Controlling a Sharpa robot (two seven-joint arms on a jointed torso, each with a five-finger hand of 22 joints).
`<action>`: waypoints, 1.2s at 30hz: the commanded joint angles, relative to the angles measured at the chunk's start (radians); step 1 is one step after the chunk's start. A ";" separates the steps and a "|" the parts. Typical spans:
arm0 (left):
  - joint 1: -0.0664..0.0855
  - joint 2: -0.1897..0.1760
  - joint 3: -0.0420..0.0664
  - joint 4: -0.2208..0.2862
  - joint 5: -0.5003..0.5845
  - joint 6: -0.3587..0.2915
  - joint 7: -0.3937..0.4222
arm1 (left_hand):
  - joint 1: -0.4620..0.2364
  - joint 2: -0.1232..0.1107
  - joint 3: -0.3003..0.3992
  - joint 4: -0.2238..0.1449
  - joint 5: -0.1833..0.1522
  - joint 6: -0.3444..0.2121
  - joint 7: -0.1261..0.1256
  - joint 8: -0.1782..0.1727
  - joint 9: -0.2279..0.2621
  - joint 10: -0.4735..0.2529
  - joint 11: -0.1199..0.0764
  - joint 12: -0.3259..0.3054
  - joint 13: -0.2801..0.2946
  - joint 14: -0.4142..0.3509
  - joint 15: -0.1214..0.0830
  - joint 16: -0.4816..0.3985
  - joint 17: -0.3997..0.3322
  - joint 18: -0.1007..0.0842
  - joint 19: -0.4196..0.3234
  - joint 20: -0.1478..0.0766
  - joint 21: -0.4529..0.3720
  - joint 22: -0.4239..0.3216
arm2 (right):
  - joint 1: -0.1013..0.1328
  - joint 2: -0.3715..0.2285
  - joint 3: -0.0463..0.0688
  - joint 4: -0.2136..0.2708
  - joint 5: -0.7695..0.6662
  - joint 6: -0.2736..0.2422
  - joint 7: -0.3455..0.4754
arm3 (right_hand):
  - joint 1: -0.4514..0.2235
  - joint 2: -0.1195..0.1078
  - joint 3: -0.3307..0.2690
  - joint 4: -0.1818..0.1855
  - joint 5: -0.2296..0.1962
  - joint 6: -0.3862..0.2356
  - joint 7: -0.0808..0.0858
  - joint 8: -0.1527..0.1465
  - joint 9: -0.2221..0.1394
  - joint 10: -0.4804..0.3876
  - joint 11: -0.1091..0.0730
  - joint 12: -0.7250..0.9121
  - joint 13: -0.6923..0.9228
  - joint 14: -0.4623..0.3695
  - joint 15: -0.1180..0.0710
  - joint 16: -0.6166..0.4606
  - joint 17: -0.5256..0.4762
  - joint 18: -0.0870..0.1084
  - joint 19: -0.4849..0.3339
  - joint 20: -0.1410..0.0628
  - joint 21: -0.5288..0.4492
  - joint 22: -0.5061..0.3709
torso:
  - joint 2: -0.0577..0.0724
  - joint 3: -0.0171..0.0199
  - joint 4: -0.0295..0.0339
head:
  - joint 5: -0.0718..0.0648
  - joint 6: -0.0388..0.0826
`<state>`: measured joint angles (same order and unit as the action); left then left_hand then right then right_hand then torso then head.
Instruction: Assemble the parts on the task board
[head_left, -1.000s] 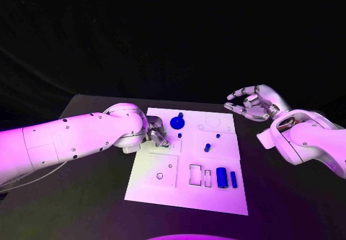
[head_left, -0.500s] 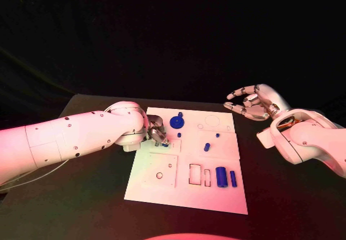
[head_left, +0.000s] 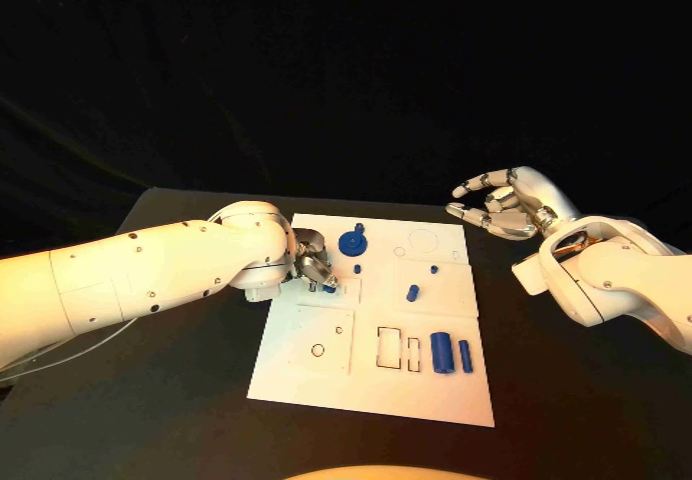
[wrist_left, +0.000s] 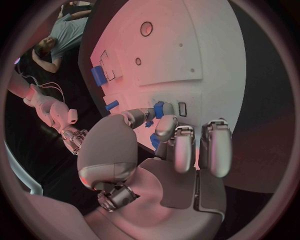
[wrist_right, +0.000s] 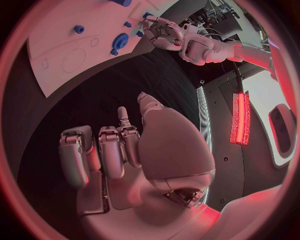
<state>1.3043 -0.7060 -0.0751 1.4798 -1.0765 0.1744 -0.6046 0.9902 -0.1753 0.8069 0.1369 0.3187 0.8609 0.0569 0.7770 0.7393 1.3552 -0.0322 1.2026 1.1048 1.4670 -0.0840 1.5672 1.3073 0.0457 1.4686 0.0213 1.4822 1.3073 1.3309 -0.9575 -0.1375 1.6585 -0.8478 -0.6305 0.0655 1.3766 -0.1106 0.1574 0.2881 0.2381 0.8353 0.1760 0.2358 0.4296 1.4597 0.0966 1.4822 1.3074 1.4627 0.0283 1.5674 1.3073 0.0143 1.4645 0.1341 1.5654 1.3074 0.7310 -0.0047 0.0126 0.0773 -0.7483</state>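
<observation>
The left hand (head_left: 313, 268) sits at the left edge of the task board (head_left: 378, 385), pinching a small blue part (wrist_left: 159, 109) between thumb and fingertip, seemingly just over a rectangular slot. On the board lie a blue disc (head_left: 353, 242) and, nearer, two blue bars (head_left: 451, 354). Well right, off the board, the right hand (head_left: 498, 208) hovers with curled, empty fingers.

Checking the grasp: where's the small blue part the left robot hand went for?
Pinched in the left robot hand, the small blue part sits over the task board's left edge, near the round blue part.
</observation>
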 joint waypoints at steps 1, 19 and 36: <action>-0.005 0.003 -0.004 0.001 0.002 0.035 -0.005 | -0.025 -0.009 0.035 -0.049 -0.006 0.028 -0.022 -0.007 -0.004 0.007 -0.003 0.005 0.003 0.104 -0.007 0.004 0.264 -0.007 0.022 -0.006 0.002 0.086 | -0.001 -0.001 0.000 0.002 -0.011 0.009 0.003 | -0.010 0.001 0.002 0.001 0.007 0.006 -0.001 0.003 0.000 0.001 -0.003 -0.001 0.151 0.101 -0.007 -0.004 0.236 -0.014 0.106 -0.006 0.005 0.263 | 0.000 -0.0003 0.0004 | 0.000 -0.001; -0.005 0.004 -0.004 -0.006 0.001 0.024 -0.005 | -0.081 -0.009 -0.136 0.041 -0.011 0.054 -0.027 -0.012 -0.028 0.016 -0.006 0.017 0.018 0.104 -0.010 0.004 0.264 -0.009 0.029 -0.009 0.006 0.098 | -0.001 -0.003 0.000 0.003 -0.011 0.007 0.005 | -0.014 0.000 0.001 0.002 0.006 0.006 -0.001 0.003 -0.001 0.000 -0.003 -0.001 0.150 0.101 -0.007 -0.004 0.235 -0.014 0.106 -0.007 0.005 0.263 | 0.000 -0.0001 -0.0002 | -0.002 -0.003; -0.005 -0.002 -0.004 -0.005 -0.001 0.000 -0.003 | -0.100 -0.023 -0.251 0.115 -0.010 0.062 -0.027 -0.014 -0.041 0.019 -0.006 0.020 0.023 0.104 -0.010 0.004 0.264 -0.010 0.032 -0.009 0.008 0.104 | -0.001 -0.005 0.000 0.003 -0.011 0.006 0.006 | -0.023 -0.001 -0.002 0.003 -0.001 0.005 -0.001 0.004 -0.001 -0.001 -0.003 -0.002 0.149 0.101 -0.007 -0.005 0.233 -0.014 0.106 -0.007 0.005 0.263 | -0.001 -0.0009 0.0001 | -0.002 0.000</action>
<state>1.3005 -0.7076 -0.0784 1.4726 -1.0773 0.1787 -0.6069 0.8974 -0.2000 0.5576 0.2547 0.3139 0.9189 0.0263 0.7684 0.6991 1.3675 -0.0375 1.2192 1.1276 1.4633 -0.0875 1.5672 1.3079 0.0456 1.4650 0.0178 1.4860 1.3080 1.3308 -0.9626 -0.1375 1.6602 -0.8478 -0.6309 0.0662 1.3647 -0.1120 0.1574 0.2881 0.2381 0.8352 0.1760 0.2358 0.4295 1.4596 0.0966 1.4822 1.3074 1.4666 0.0246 1.5674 1.3078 0.0144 1.4645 0.1341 1.5654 1.3079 0.7303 -0.0051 0.0127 0.0746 -0.7497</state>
